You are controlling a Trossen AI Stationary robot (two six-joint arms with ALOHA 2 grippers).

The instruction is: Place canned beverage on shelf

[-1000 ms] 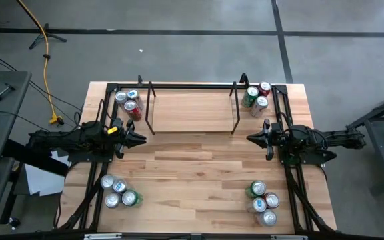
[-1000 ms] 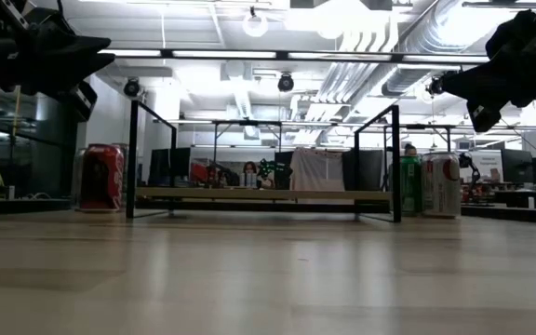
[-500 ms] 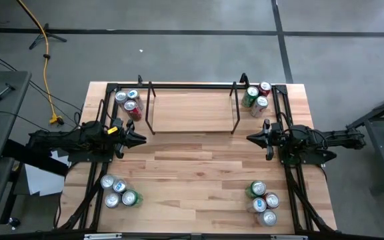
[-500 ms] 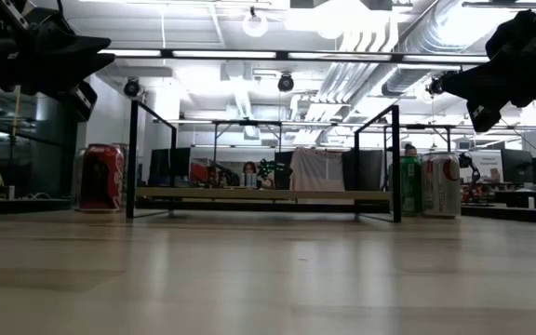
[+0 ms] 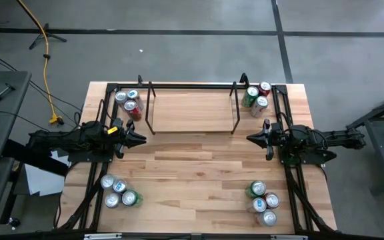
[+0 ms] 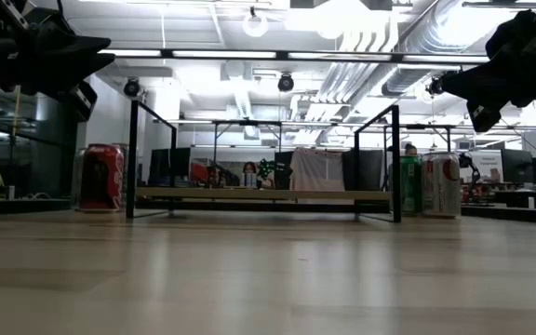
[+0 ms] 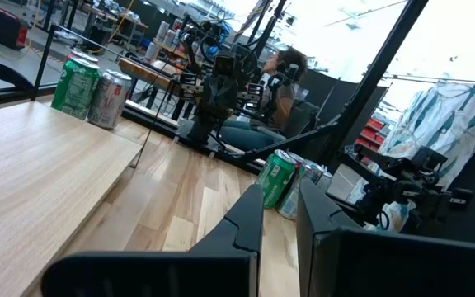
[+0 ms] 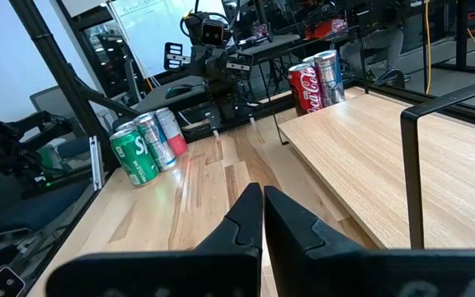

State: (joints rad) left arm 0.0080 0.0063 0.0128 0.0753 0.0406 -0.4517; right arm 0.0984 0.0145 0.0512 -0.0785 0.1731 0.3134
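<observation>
With both my left claw (image 5: 141,139) and right claw (image 5: 252,139) pinched shut and empty, I am needing to spread one before reaching for cans (image 5: 128,104) beside the bare shelf (image 5: 192,111) ahead.

In the low view both arms are cut off by the top edge: the left hand (image 6: 96,63) and the right hand (image 6: 435,86) show only as dark shapes, their fingers not readable. The red can (image 6: 102,177) and the cans (image 6: 428,185) beside the shelf (image 6: 263,194) are too blurred to read fully. A person (image 7: 285,70) beyond the desk (image 7: 180,206) is partly hidden behind the far arm.
</observation>
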